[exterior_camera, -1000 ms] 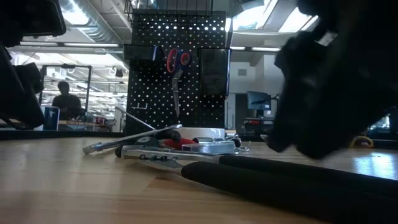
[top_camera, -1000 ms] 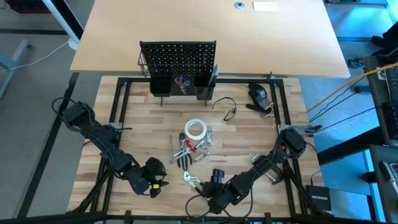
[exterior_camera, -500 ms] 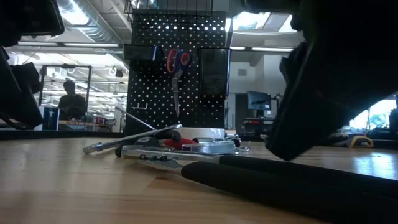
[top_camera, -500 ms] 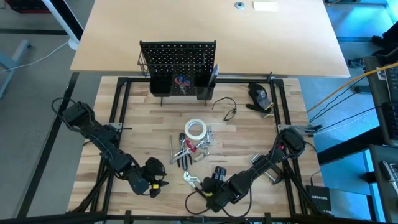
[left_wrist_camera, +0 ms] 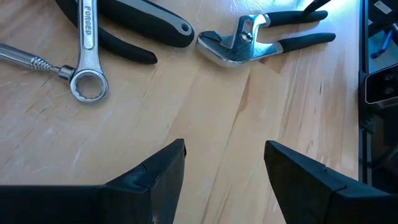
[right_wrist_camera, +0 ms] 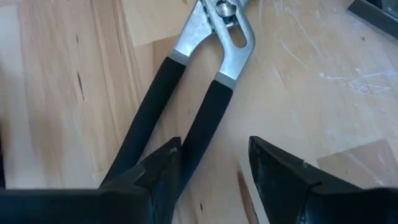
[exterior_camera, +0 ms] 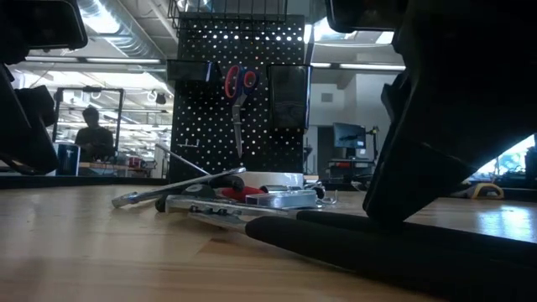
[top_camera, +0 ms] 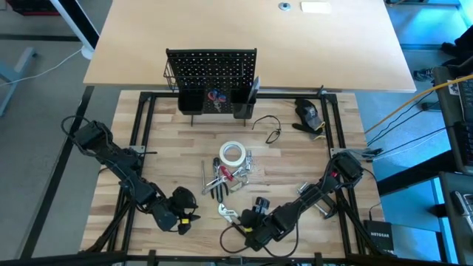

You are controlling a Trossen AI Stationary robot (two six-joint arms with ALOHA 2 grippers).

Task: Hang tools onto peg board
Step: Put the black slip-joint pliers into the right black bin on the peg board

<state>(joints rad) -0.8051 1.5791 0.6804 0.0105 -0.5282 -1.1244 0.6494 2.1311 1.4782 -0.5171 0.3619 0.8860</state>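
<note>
You are at the pickup step: your right gripper (right_wrist_camera: 208, 163) is down at the near edge of the table over the black-handled pliers (right_wrist_camera: 186, 93), its fingers (right_wrist_camera: 283, 180) parted, one finger against a handle, nothing clamped. Whether both handles sit between them I cannot tell. Your left gripper (left_wrist_camera: 224, 168) waits with its fingers spread and empty at the near left, aimed at the same pliers (left_wrist_camera: 252, 40).

The pliers lie flat on the table (top_camera: 162, 159), near of the tool pile (top_camera: 229, 174) and well apart from the peg board (top_camera: 211, 70) at the far side. In the high view their long axis slants, the silver head (top_camera: 224, 212) pointing far-left and the handles trailing near-right under the right gripper.

Next, I judge you must clamp both handles squarely, lift clear, then carry to the board, where red-handled scissors (exterior_camera: 239, 82) already hang
</note>
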